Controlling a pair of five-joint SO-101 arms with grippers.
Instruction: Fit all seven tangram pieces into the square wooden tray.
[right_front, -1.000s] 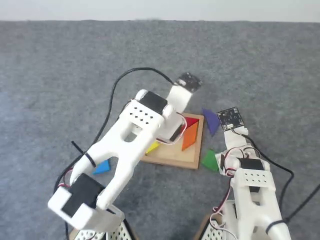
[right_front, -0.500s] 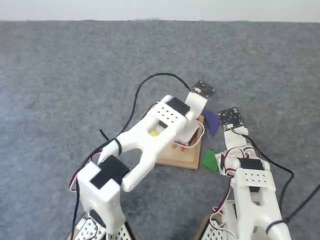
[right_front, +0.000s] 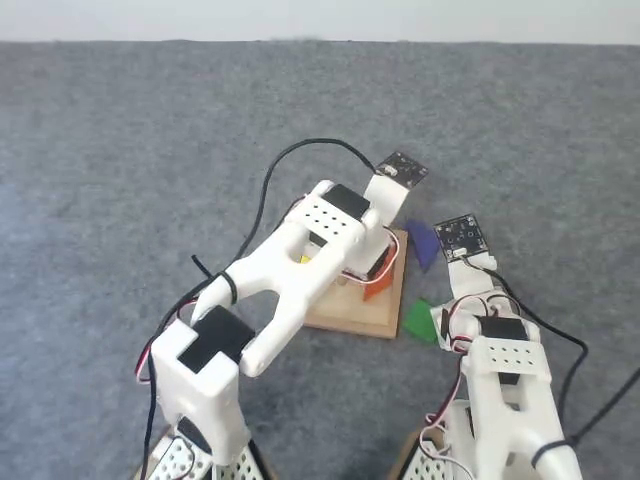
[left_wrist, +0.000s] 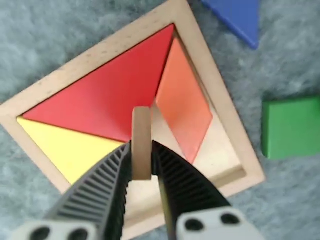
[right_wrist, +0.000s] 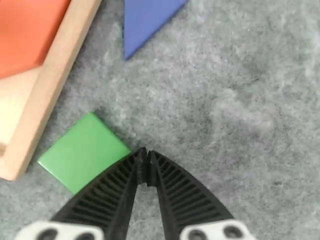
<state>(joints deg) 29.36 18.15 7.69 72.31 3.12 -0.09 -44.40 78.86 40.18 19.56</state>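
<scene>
The left gripper (left_wrist: 141, 150) hangs over the middle of the wooden tray (left_wrist: 218, 95), clamped on a thin piece (left_wrist: 141, 125) held edge-on above the red triangle (left_wrist: 115, 95), yellow triangle (left_wrist: 70, 150) and orange piece (left_wrist: 182, 110) lying inside, while the right gripper (right_wrist: 144, 160), closed on nothing, sits outside the tray by the green square (right_wrist: 82, 157) and blue triangle (right_wrist: 147, 15).

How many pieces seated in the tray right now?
3: red triangle along a wall; yellow triangle adjoining it; orange parallelogram on red's other side. The left gripper holds another thin piece edge-on above the tray, not seated. Its fingers hide some floor.
</scene>
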